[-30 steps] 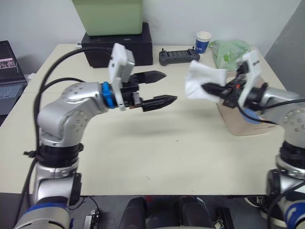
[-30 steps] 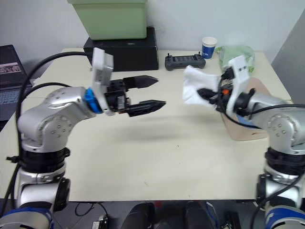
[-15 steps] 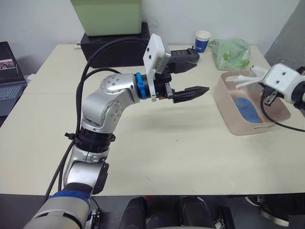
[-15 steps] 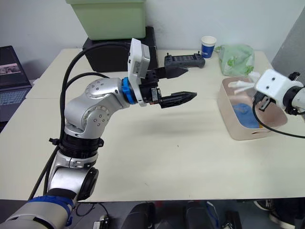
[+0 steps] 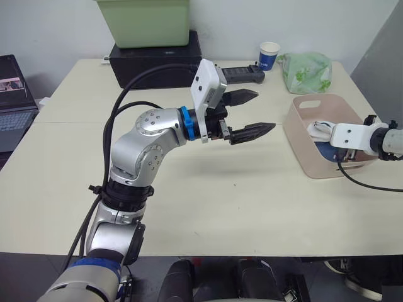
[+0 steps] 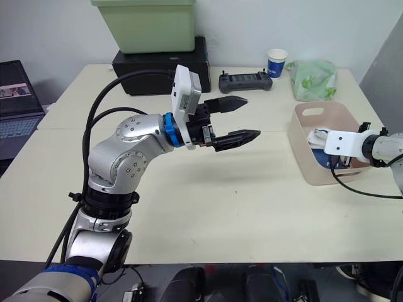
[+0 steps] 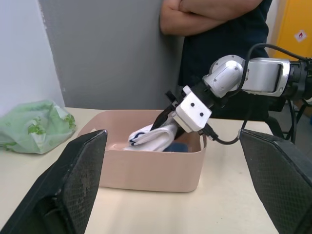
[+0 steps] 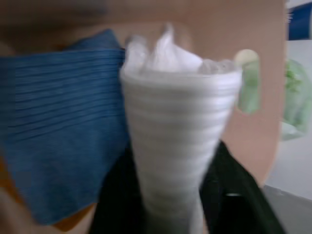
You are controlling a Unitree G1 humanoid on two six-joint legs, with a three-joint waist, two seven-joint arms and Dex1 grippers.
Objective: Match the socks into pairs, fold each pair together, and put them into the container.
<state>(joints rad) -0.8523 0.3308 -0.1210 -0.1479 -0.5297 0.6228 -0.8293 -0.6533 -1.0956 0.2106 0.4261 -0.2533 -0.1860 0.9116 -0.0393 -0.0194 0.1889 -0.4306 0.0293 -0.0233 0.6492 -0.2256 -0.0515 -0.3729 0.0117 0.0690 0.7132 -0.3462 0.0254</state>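
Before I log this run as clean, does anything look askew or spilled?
Nothing stands out. The right end effector is letting go of the white socks inside the pink container, over a blue sock. The paper cup stands upright.

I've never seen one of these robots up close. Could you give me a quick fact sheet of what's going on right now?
Right end effector: inside the pink container, letting go of a white sock pair
Left end effector: open, holding nothing, raised above the table
Already in container: blue socks; something orange shows at the edge under them
Nearby items: paper cup, green leaf-print plastic bag, black handheld controller, green bin on a black box
Bystander: a person with folded arms behind the table
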